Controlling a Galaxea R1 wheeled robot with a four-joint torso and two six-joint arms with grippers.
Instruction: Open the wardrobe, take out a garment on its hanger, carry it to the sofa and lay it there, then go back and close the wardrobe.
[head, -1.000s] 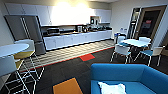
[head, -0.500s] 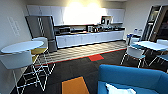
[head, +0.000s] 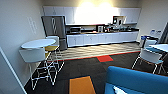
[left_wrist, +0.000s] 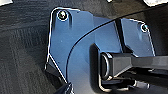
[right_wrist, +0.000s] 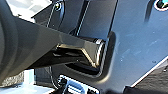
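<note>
Now swung further left past the round table (head: 38, 43), the robot's view keeps the sofa (head: 136, 80) and white garment (head: 119, 90) in its corner, suggesting the drop-off is done; gripper states cannot be told.

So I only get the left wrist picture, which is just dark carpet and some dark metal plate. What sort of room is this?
Observer: It looks like a break room. The head view has a long kitchen counter with white cabinets along the far wall.
Operator: Is there anywhere to sit?
Observer: Yes, a bright blue sofa sits close by at the lower right of the head view.
Operator: Anything on it?
Observer: Something white lies on its seat, too blurred to name.
</note>
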